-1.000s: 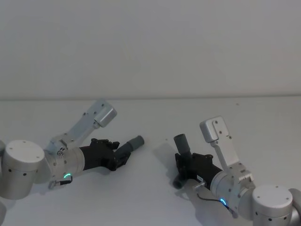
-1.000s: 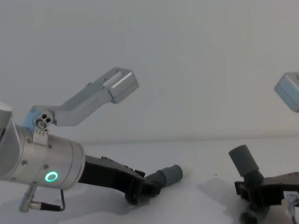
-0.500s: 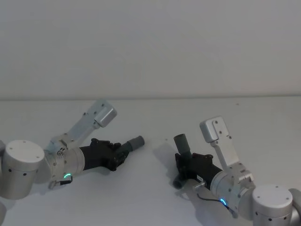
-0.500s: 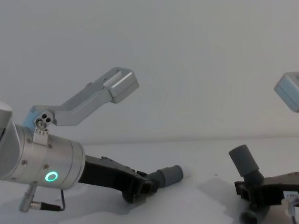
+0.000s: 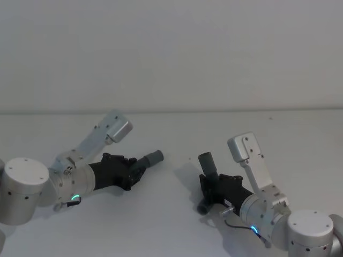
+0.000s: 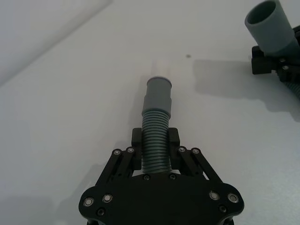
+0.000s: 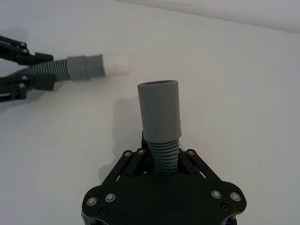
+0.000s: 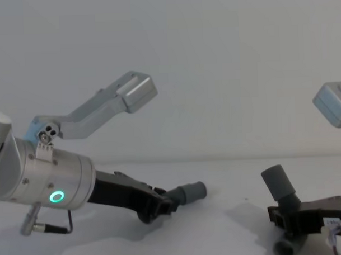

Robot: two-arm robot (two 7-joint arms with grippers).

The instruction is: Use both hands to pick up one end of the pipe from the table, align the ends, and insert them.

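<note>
The white table (image 5: 177, 134) spreads wide and bare in front of me, and both my arms lie low across it. My left arm, with a green ring light (image 8: 56, 197) glowing on its wrist, reaches in from the left; my right arm comes in from the lower right.

My left gripper (image 5: 131, 170) has its jaws pinched on the ribbed part of one grey pipe piece (image 5: 149, 160). That piece sticks out past my fingers (image 6: 174, 140) towards the middle of the table, close over the surface; I cannot tell whether it touches. My right gripper (image 5: 210, 188) has its jaws clamped on the ribbed neck of the other pipe piece (image 5: 206, 163), which stands tilted upward, with its lower bend (image 8: 287, 246) down near the table.

The two pieces are well apart, with bare table between them. The left piece ends in a wider grey collar (image 7: 86, 66) with a pale white spigot (image 7: 117, 64) at the tip, aimed roughly towards my right side. The right piece ends in a plain open grey mouth (image 7: 158, 85) facing up.
</note>
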